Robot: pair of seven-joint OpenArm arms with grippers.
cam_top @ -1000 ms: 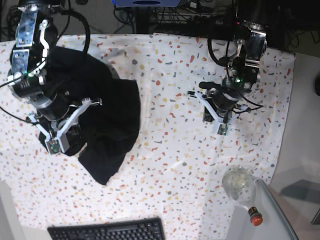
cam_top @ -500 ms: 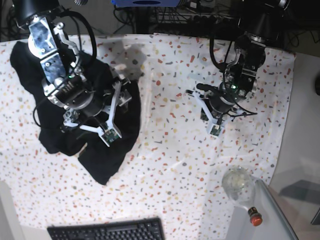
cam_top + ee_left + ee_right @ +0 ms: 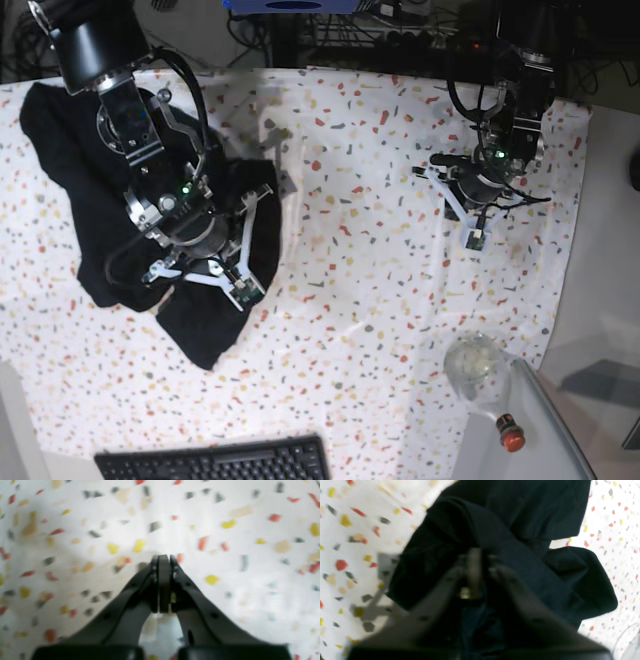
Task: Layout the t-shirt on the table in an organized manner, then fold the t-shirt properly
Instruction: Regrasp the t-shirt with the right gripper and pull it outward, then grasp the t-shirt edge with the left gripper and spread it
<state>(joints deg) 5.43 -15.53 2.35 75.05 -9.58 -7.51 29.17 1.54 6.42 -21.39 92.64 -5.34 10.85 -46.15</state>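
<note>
The black t-shirt (image 3: 70, 200) lies crumpled on the left half of the speckled table (image 3: 350, 250). It reaches from the far left corner down to a point near the front. My right gripper (image 3: 205, 250) stands over the shirt's front right part. In the right wrist view the t-shirt (image 3: 532, 512) fills most of the frame, and the blurred right gripper (image 3: 475, 552) is shut at a raised fold of the cloth. My left gripper (image 3: 478, 192) is at the far right of the table, away from the shirt. In the left wrist view the left gripper (image 3: 163, 557) is shut on nothing above bare table (image 3: 75, 530).
A black keyboard (image 3: 215, 462) lies at the front edge. A clear bottle (image 3: 478, 368) with a red cap (image 3: 511, 436) rests at the front right, beside a plain grey side surface (image 3: 610, 250). Cables and dark equipment line the back edge.
The right arm has swung from the shirt's front left to its front right, uncovering the cloth at the far left corner. The left arm has shifted right and toward the back.
</note>
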